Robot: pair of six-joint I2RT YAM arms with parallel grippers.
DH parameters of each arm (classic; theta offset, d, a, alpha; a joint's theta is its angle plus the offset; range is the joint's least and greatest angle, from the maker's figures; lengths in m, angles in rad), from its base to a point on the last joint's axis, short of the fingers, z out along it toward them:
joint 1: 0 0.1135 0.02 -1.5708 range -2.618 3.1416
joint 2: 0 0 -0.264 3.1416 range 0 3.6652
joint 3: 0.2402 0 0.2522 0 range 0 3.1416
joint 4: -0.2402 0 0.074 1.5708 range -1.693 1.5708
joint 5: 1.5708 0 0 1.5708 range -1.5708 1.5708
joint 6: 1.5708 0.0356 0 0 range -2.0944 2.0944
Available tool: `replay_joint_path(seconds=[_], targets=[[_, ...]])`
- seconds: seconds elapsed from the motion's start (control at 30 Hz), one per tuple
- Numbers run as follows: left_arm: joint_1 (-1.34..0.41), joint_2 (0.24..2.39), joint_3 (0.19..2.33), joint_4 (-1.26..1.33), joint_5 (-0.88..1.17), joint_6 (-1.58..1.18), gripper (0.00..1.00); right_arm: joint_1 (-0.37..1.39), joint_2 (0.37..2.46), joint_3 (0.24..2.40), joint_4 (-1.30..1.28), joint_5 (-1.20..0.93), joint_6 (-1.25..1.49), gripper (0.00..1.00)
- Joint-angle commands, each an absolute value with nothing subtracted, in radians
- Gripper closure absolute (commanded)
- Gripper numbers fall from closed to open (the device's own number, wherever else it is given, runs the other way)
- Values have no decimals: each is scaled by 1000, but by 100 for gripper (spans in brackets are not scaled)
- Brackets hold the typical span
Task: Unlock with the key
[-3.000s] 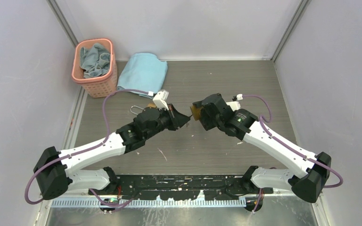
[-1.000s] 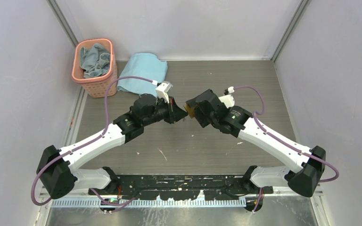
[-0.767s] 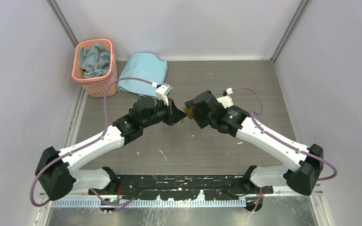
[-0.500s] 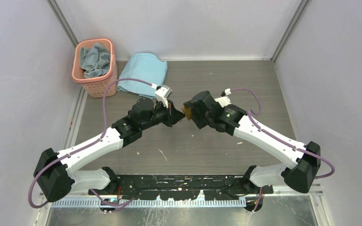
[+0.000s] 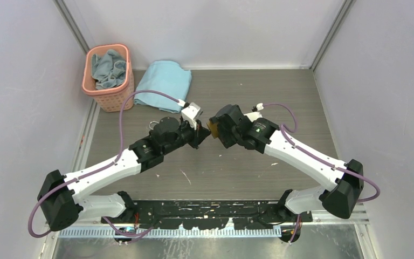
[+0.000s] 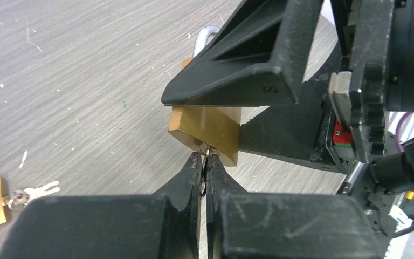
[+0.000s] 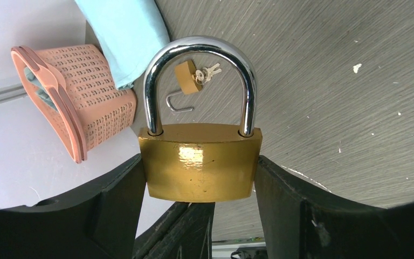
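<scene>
Pale walls (image 5: 221, 27) — grey wood-grain tabletop (image 5: 248, 172)

My grey worktop (image 5: 248, 162) carries 1 pink basket (image 5: 105, 98) at its far left corner, 1 blue cloth (image 5: 164, 83) just beside it, and 1 small padlock (image 7: 186, 72) with keys (image 7: 209, 70) attached.

A pink basket (image 5: 112, 99) holds a blue cloth (image 5: 109, 69); a light-blue towel (image 5: 164, 83) lies just beside it.

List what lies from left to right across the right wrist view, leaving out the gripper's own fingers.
In order: pink basket → blue cloth → brass padlock.
</scene>
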State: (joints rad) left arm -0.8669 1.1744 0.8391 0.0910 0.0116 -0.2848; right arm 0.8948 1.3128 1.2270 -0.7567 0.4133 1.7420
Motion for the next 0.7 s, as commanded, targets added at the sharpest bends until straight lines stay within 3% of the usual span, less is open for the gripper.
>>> replay_joint_path(seconds=[0.0, 0.23, 0.5, 0.57, 0.6, 0.67], targets=[[-913, 1160, 847, 189, -131, -151, 100, 956, 1287, 1323, -678, 271, 1792, 99], [-946, 1155, 845, 184, -178, -105, 100, 956, 1285, 1327, -689, 273, 1793, 99], [-946, 1111, 881, 61, -224, -252, 100, 955, 1226, 1300, -683, 354, 1760, 99], [-947, 1096, 888, 12, -221, -313, 86, 956, 1197, 1277, -665, 380, 1749, 99], [-946, 1089, 895, -20, -217, -345, 72, 956, 1184, 1264, -656, 393, 1743, 99], [-946, 1077, 906, -69, -187, -404, 54, 956, 1160, 1239, -633, 419, 1732, 99]])
